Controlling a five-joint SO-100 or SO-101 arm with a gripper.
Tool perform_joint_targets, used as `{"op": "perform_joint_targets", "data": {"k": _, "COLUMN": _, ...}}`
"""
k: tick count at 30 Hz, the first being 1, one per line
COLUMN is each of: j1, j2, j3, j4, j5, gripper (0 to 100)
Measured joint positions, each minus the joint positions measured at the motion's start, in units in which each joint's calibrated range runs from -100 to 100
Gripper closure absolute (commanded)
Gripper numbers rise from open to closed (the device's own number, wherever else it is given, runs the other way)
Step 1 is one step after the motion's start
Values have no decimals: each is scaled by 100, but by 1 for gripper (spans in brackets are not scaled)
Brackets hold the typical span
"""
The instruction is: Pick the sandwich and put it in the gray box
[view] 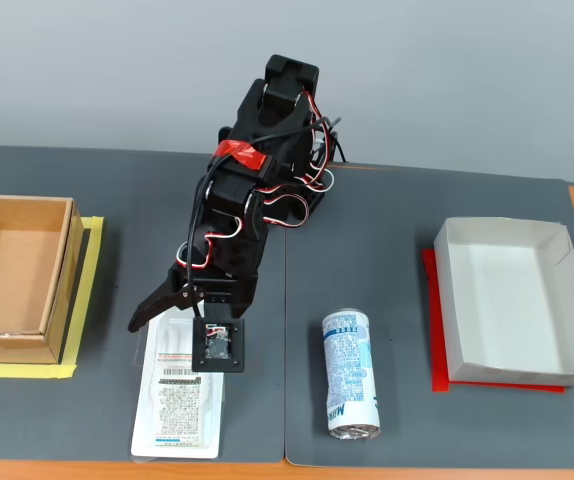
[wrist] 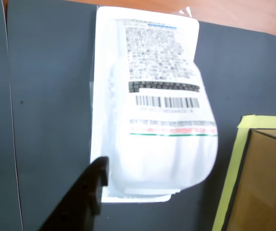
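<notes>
The sandwich (view: 179,400) is a flat clear-white package with a printed label and barcode. It lies on the dark mat near the front edge, left of centre in the fixed view. It fills the wrist view (wrist: 157,110). My gripper (view: 172,325) hangs just above the package's far end with its jaws spread open and nothing between them. One of its black fingers (wrist: 85,197) shows at the package's lower left corner in the wrist view. The gray box (view: 507,232), shallow and pale, stands empty at the right of the fixed view.
A blue-and-white can (view: 350,372) lies on its side between the sandwich and the gray box. A deeper brown cardboard box (view: 17,270) on yellow tape stands at the left, and shows in the wrist view (wrist: 268,183) at lower right.
</notes>
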Motion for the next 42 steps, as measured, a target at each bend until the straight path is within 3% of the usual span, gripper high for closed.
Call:
{"op": "perform_joint_targets", "data": {"k": 30, "j1": 155, "j2": 1266, "j3": 0, "j4": -624, "j5": 0, "gripper": 56}}
{"op": "perform_joint_targets", "data": {"k": 42, "j1": 287, "j2": 1419, "j3": -27, "j4": -685, "j5": 34, "gripper": 87}}
